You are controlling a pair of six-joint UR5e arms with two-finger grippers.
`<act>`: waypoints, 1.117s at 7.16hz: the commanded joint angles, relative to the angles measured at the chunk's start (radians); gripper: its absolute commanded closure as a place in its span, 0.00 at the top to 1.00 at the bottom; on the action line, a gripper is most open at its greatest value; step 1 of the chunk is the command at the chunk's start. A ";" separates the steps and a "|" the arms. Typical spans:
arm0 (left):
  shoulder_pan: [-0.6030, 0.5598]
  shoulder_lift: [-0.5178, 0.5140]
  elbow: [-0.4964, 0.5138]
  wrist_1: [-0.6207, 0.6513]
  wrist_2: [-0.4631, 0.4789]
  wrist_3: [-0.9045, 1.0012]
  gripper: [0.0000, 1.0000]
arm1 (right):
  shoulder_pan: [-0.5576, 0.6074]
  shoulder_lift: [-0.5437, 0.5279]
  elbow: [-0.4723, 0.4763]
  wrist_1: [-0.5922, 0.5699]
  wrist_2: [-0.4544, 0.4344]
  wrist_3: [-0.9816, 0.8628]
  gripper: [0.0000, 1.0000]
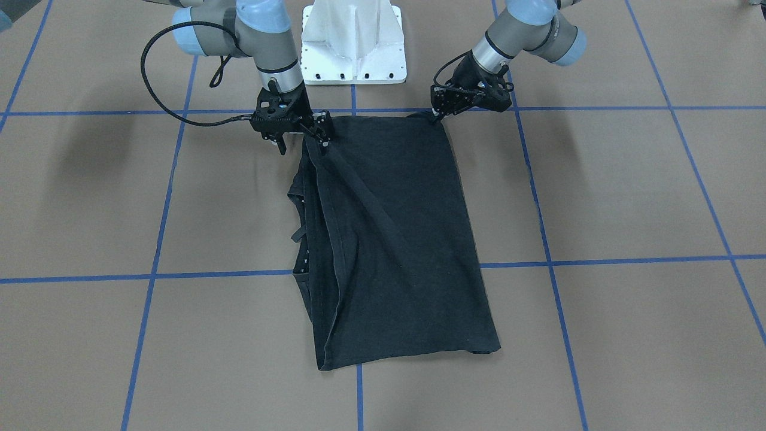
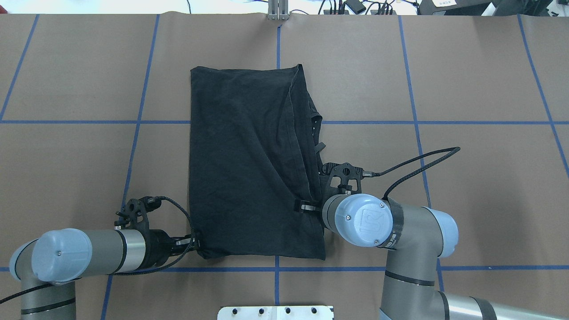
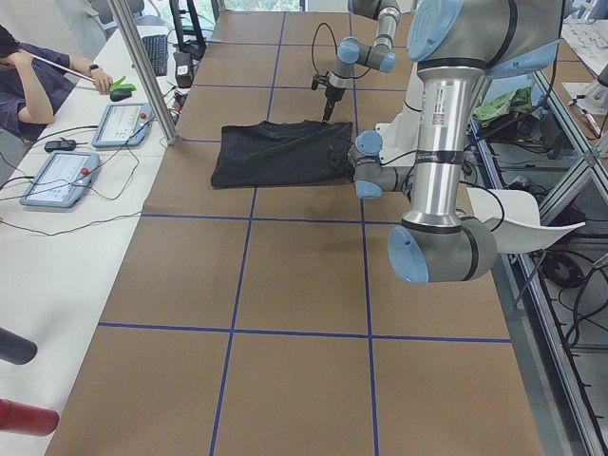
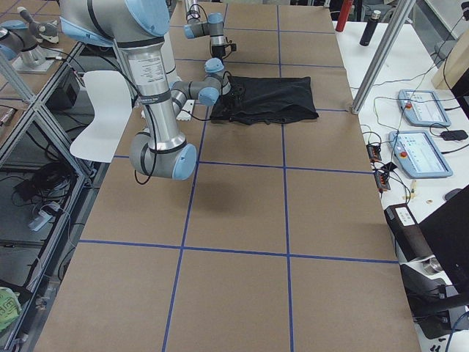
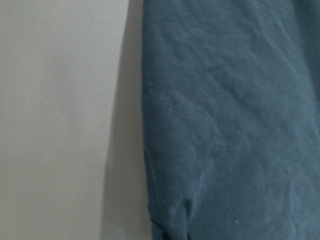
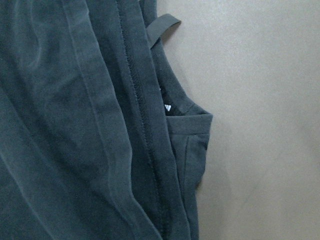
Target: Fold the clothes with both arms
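T-shirt (image 2: 249, 169) lies folded lengthwise on the bench (image 2: 466, 80) | right tool (image 1: 319, 137) open at its near edge | left tool (image 1: 437, 117) looks pinched on the near corner | we lift both level — keep that hem taut

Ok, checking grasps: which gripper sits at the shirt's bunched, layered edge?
The right gripper, where folds pile up; the left gripper grips a flat shirt corner.

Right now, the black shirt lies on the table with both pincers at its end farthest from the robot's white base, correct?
No. Both pincers, the left pincer and the right pincer, are at the end of the black shirt nearest the white base, as the overhead view shows.
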 commanded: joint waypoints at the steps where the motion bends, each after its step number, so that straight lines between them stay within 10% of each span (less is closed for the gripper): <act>1: -0.001 0.001 0.000 0.000 0.000 0.000 0.00 | -0.013 0.002 -0.012 0.000 -0.008 -0.007 0.80; 3: 0.001 0.001 0.002 0.000 0.000 0.000 0.00 | -0.013 0.003 -0.010 0.000 -0.008 -0.016 0.51; 8: -0.001 0.003 -0.003 0.000 0.000 0.000 0.00 | -0.014 0.002 -0.010 0.000 -0.005 -0.018 0.48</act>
